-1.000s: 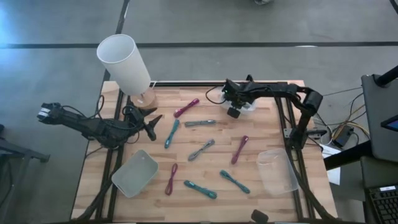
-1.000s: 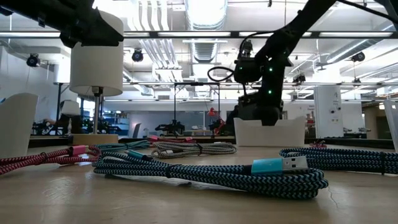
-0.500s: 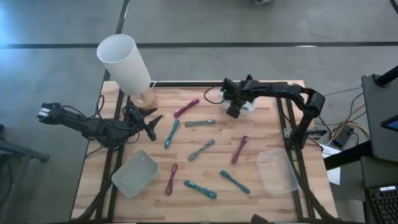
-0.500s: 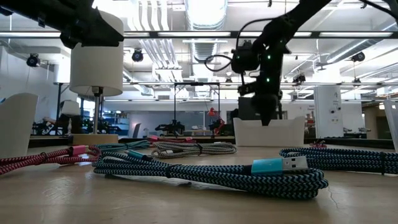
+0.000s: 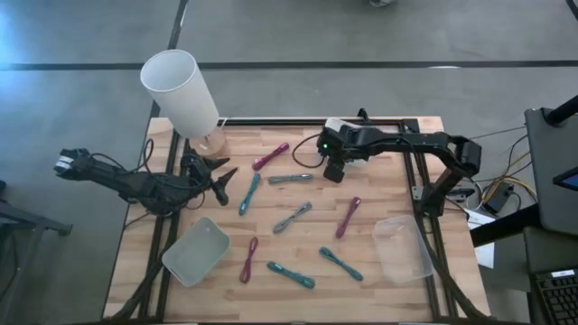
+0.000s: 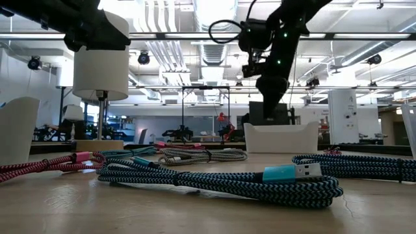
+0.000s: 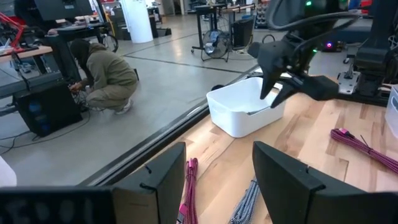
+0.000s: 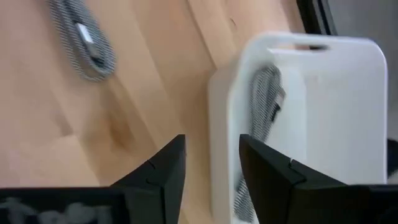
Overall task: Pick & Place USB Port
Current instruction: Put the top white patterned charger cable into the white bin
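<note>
Now we see the right tool [image 5: 332,170] open and empty.
A grey cable [image 8: 266,107] lies inside the white bin [image 8: 339,118]; the left tool [image 5: 219,183] waits open above the counter [image 5: 379,212].

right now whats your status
Right gripper open, empty, above white bin. Grey cable in bin. Left gripper open, idle at table's left. Nothing in the way.
</note>
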